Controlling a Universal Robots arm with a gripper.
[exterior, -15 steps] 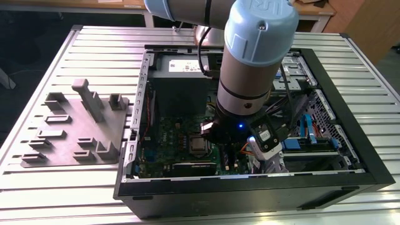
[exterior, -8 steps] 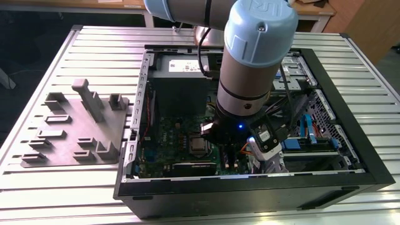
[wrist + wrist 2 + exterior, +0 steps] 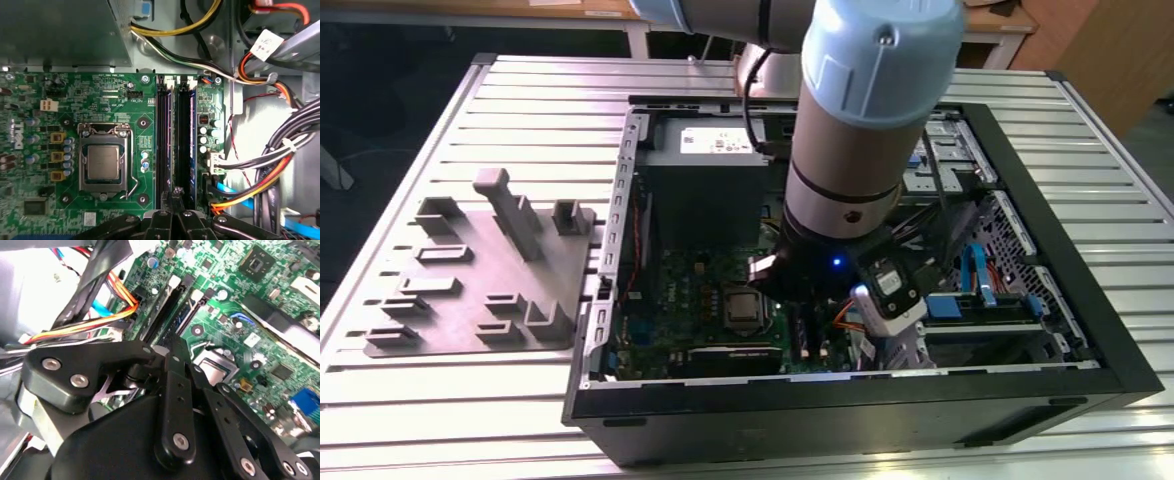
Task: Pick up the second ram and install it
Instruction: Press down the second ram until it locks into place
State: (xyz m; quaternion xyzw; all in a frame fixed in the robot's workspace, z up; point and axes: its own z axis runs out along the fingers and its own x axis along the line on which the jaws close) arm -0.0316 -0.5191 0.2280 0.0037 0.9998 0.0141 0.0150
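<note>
My gripper (image 3: 175, 194) hangs low over the green motherboard (image 3: 100, 95), fingertips closed together with nothing showing between them. They sit at one end of two long memory slots that lie side by side. A dark blue ram (image 3: 186, 145) stands on edge in the slot nearer the cable bundle. The neighbouring slot (image 3: 164, 145) looks black, and I cannot tell what it holds or which stick is the second ram. In the second wrist view the gripper (image 3: 169, 356) points at the same pair of slots (image 3: 172, 310). In the exterior view the arm (image 3: 854, 160) reaches down into the open computer case.
The silver processor (image 3: 102, 162) sits beside the slots. Orange, yellow and black cables (image 3: 260, 165) crowd the other side. The grey power-supply box (image 3: 707, 190) fills the case's far left corner. A grey tray with upright blocks (image 3: 480, 270) lies at the exterior view's left.
</note>
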